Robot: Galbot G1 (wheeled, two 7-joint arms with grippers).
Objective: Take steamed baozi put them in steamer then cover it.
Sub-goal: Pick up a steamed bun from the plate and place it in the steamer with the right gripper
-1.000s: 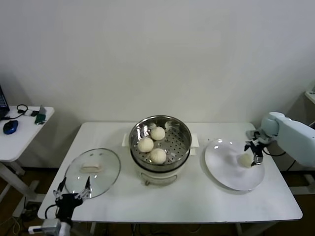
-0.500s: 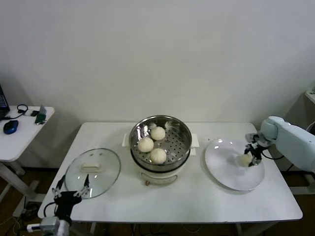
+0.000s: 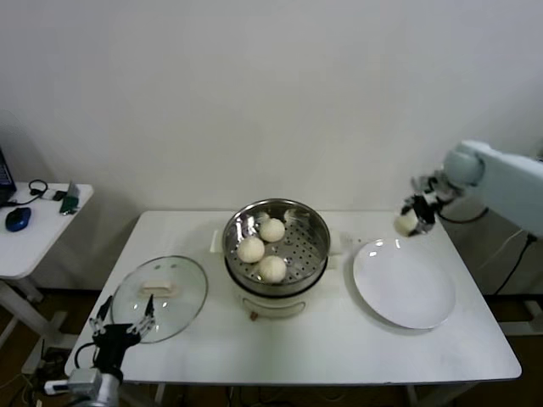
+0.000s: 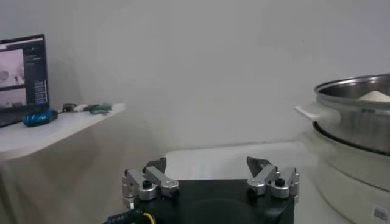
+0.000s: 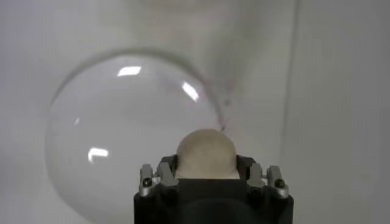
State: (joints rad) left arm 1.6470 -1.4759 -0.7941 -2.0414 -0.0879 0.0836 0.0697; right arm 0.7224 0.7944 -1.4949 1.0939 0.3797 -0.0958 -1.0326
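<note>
The right tool (image 5: 206,176) hides the held baozi's (image 5: 205,151) lower half; the plate (image 5: 91,182) is cut off.

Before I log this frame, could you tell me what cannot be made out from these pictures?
- Right wrist view: the lower half of the held baozi is hidden by the right gripper.
- Left wrist view: the steamer is cut off by the picture edge; the cover is out of view.
- Head view: the right gripper is blurred by its motion.

Even, bright indoor light, soft shadows, glare patches on the white plate (image 5: 131,152), hazy wrist views
</note>
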